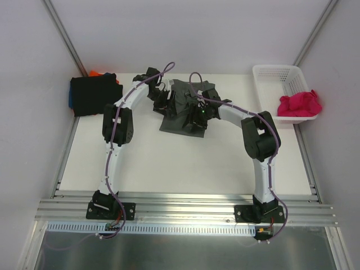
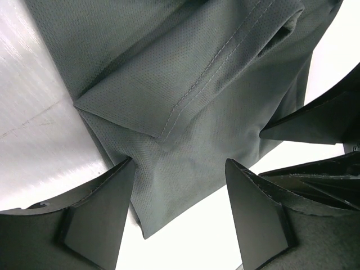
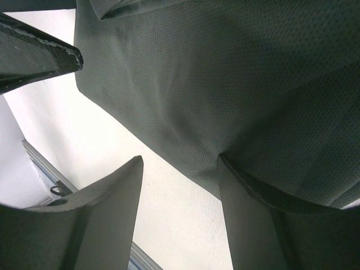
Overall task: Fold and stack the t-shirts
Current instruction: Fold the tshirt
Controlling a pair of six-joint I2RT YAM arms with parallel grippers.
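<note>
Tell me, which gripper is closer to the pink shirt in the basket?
The right gripper: it hovers over the dark grey shirt mid-table, the pink shirt to its right. The left gripper sits farther left.

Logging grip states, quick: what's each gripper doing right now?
Left gripper: open, over the dark grey t-shirt, holding nothing.
Right gripper: open, at the same shirt's edge.

Two arms, same build. Left arm (image 1: 117,126) and right arm (image 1: 259,138): white tubular links between bulky black joint housings. A purple cable (image 1: 163,71) runs along each, looping free near the wrist. Black base plates (image 1: 109,211), bolted down. Small green light (image 1: 201,111) at the right wrist, possibly a status lamp. Fingers (image 2: 101,219): matte black, wedge-shaped, with flat inner faces.
</note>
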